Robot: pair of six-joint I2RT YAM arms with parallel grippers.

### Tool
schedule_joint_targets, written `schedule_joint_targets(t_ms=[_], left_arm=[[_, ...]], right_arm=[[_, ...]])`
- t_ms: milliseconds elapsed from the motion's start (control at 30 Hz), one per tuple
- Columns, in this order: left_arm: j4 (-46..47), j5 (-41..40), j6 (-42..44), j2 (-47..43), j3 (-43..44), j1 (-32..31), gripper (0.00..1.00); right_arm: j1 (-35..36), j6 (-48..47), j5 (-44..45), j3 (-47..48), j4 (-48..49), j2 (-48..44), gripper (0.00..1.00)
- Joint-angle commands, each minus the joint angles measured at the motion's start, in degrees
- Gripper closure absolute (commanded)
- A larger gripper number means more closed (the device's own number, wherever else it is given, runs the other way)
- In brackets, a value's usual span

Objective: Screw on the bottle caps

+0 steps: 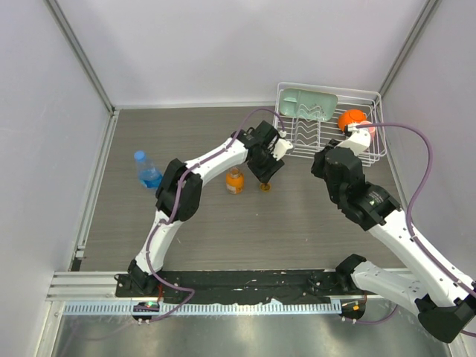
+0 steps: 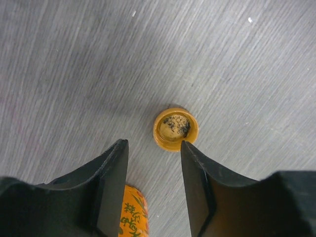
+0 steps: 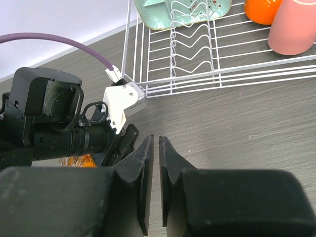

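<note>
Cap [image 2: 176, 129] on table [image 2: 74, 74] just ahead of left claw [image 2: 153, 144] tips, toward its right finger, not between them. Squat bottle [image 2: 132, 217] sits back of the tips by the left finger, tall bottle [image 1: 147, 171] well apart, farther out that same side. Rack [image 3: 197, 81] ahead of right claw [image 3: 156, 138]: plate [image 3: 187, 10] in its left part, bowl [image 3: 261, 9] and cup [image 3: 295, 24] in its right, cup right of bowl; left claw's body ahead-left of right claw, before the rack corner.
</note>
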Motion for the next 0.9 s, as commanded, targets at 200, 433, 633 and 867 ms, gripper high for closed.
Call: schedule_joint_targets(t_ms=[200,433,633,867], left_arm=[[6.0,-2.4,-0.5,1.1,0.2,-0.1,0.52],[7.1,-3.7,-0.4,1.9,-1.7,0.0,0.55],[7.9,-2.9,-0.9,2.2,-2.7,-0.1,0.56],[9.4,-1.0,-2.1,1.9,-6.0,-0.5,0.74]], right_arm=[[-0.1,-1.7,1.0,-0.6,2.9,-1.1,0.91],[-0.1,-2.3,1.1,-0.6,2.8,-0.9,0.97],[-0.1,-1.9,1.1,-0.8,2.9,-1.1,0.99],[-0.1,-1.6,0.7,0.1,2.3,-0.9,0.99]])
